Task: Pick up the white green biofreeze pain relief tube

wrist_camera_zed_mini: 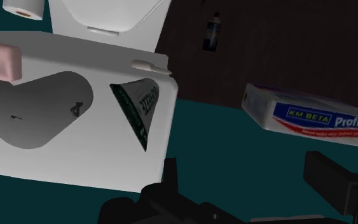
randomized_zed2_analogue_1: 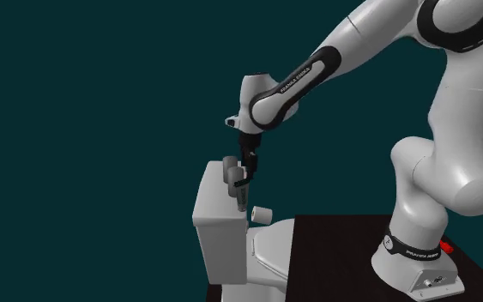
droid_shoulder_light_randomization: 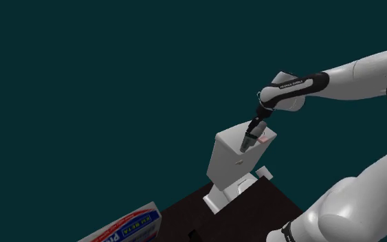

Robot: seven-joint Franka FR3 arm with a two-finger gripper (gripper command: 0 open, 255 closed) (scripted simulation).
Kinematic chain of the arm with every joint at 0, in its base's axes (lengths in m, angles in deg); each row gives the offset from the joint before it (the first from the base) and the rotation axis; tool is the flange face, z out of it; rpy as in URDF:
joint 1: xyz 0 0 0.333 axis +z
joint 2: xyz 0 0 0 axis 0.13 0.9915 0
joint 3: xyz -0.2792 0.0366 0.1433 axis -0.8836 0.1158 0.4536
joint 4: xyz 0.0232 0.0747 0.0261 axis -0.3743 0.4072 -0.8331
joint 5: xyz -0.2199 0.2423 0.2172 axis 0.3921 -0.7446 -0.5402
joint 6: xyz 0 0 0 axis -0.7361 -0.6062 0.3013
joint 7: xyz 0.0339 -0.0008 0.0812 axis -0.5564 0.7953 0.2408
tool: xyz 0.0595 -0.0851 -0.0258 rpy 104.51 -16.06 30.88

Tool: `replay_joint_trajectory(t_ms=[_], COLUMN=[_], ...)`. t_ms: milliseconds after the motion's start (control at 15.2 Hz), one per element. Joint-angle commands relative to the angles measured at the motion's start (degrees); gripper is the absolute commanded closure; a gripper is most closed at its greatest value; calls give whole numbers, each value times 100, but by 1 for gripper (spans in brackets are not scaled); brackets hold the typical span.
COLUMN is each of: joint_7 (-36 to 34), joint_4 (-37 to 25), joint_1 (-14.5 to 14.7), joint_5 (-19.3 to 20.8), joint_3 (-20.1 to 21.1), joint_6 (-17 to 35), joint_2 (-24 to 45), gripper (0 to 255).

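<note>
We see the white arm (randomized_zed2_analogue_1: 454, 163) reaching over a white toilet's tank (droid_shoulder_light_randomization: 226, 161). A white and blue box (wrist_camera_zed_mini: 311, 114) lies off to one side of the toilet. On the tank lid rests a grey cylinder (wrist_camera_zed_mini: 41, 111), and just beside it, at the lid's edge, the white-green tube (wrist_camera_zed_mini: 139, 105). The gripper (wrist_camera_zed_mini: 242, 170) hovers above the lid's edge with its fingers wide apart, holding nothing.

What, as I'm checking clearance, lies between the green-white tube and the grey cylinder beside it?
Nothing: the wrist view shows bare white tank lid between the green-white tube and the grey cylinder.
</note>
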Motion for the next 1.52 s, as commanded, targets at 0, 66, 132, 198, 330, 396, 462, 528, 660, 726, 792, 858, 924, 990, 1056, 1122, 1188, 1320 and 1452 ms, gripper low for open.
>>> replay_joint_trajectory(t_ms=[0, 66, 132, 198, 330, 396, 462, 528, 660, 726, 792, 858, 924, 990, 1056, 1122, 1188, 1320, 1452], joint_7=[529, 782, 1029, 1266, 1695, 1886, 1961, 1995, 2064, 2100, 2135, 2170, 2206, 2226, 2225, 2221, 2219, 2220, 2221], joint_4=[-283, -432, -589, -755, -1110, -1299, -1384, -1378, -1369, -1367, -1366, -1366, -1368, -1369, -1369, -1375, -1372, -1373, -1370], joint_1=[-21, -65, -124, -202, -404, -518, -578, -602, -651, -676, -701, -727, -753, -769, -770, -767, -765, -767, -766], joint_5=[-371, -568, -763, -950, -1279, -1418, -1468, -1518, -1620, -1671, -1723, -1774, -1825, -1854, -1854, -1852, -1850, -1852, -1852], joint_3=[-88, -91, -78, -43, 72, 143, 185, 216, 280, 313, 346, 381, 416, 437, 437, 437, 436, 437, 437], joint_6=[165, 230, 284, 328, 391, 412, 419, 479, 598, 656, 714, 771, 827, 860, 860, 855, 855, 855, 858], joint_2=[528, 791, 1051, 1308, 1809, 2051, 2154, 2215, 2337, 2399, 2462, 2525, 2588, 2625, 2624, 2626, 2622, 2624, 2624], gripper=[0, 0, 0, 0, 0, 0, 0, 0, 0, 0, 0, 0, 0, 0, 0, 255, 255, 255, 255])
